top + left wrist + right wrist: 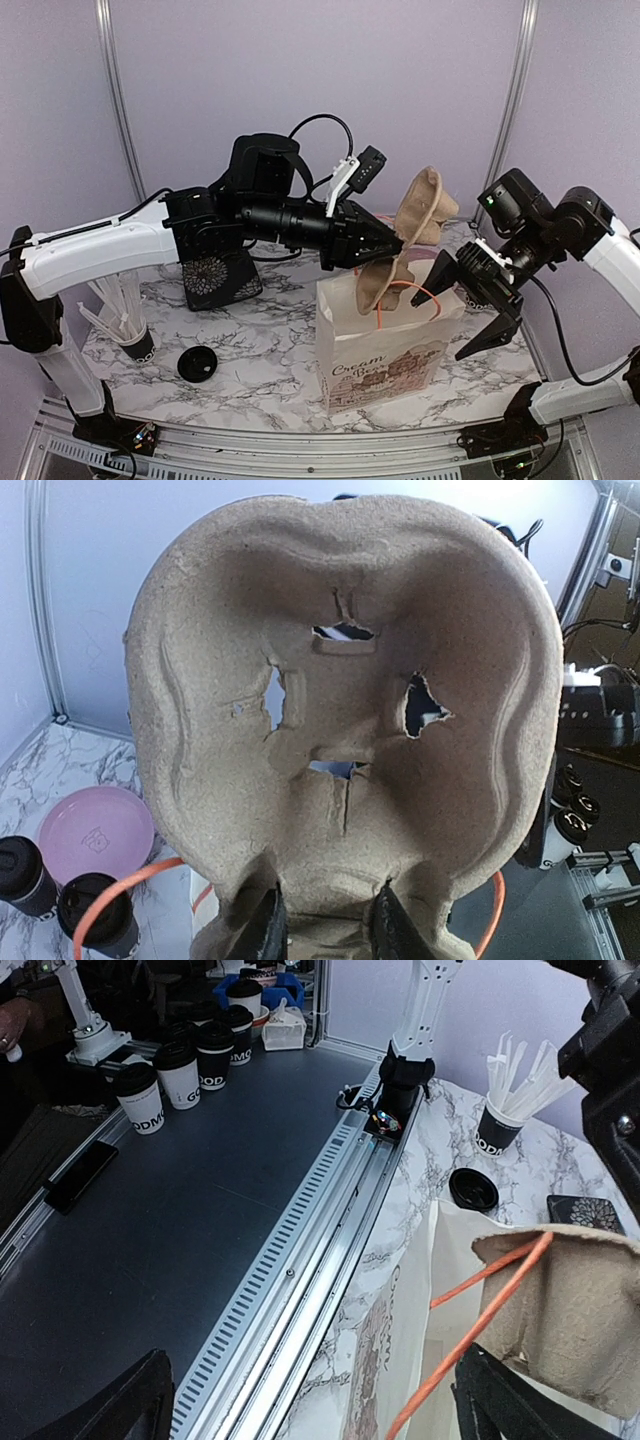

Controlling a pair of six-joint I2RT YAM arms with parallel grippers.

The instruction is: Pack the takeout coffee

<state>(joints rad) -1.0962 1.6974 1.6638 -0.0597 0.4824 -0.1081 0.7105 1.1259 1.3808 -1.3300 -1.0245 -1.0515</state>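
Brown pulp cup carrier (425, 205), pinched by left gripper (397, 243), hangs upright over white paper bag (385, 350); right gripper (440, 328) gapes alongside.

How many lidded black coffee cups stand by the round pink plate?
2. One lidded black paper cup at the left edge, another beside it, both by the round pink plate; the brown pulp tray may hide more.

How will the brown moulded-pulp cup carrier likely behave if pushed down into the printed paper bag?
Probably light and fairly stiff: the brown moulded-pulp cup carrier holds its shape though pinched only at its middle by the left tool. Its torn holes suggest it tears easily.
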